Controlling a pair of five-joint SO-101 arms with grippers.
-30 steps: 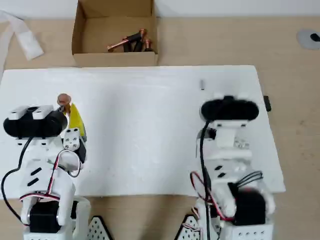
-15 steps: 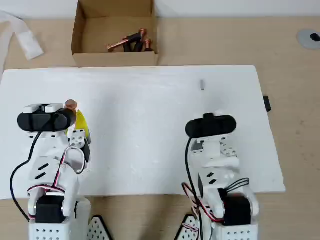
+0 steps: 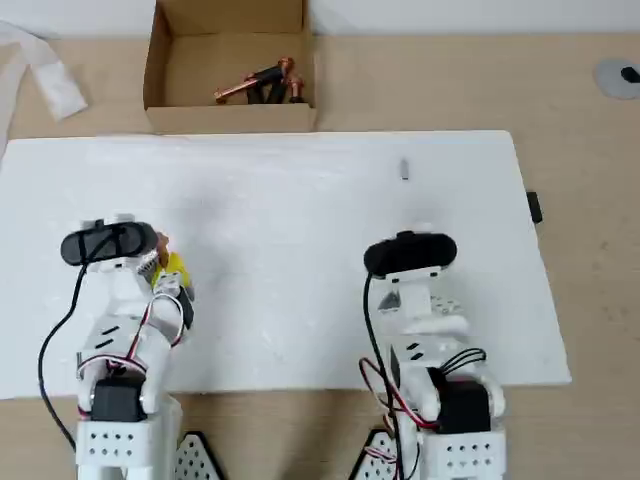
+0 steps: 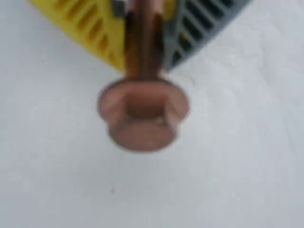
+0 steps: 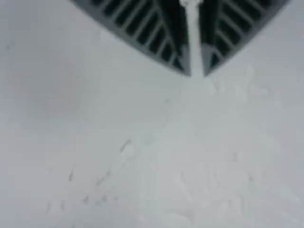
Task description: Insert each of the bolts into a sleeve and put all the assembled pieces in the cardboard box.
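Note:
My left gripper [image 4: 145, 66] is shut on a copper bolt [image 4: 142, 116], whose shank is pinched between the yellow finger [image 4: 90, 33] and the grey finger [image 4: 199, 28]. The flanged head points down over the white foam mat. From above, that bolt [image 3: 161, 243] shows beside the left arm's camera housing at the mat's left. My right gripper [image 5: 195, 71] is shut on nothing, with its dark fingertips just above the foam. The cardboard box [image 3: 160, 70] stands at the back left. Several copper bolts in dark sleeves [image 3: 262, 83] lie inside it.
The white foam mat [image 3: 300, 230] covers most of the table. A small grey speck [image 3: 404, 170] lies on it at the back right. A black piece [image 3: 535, 207] sits at the mat's right edge, a grey disc [image 3: 618, 75] at the far right, and white strips [image 3: 50, 80] at the far left.
Both arms have drawn back toward the near edge of the mat. The left one has kept the bolt in its grip.

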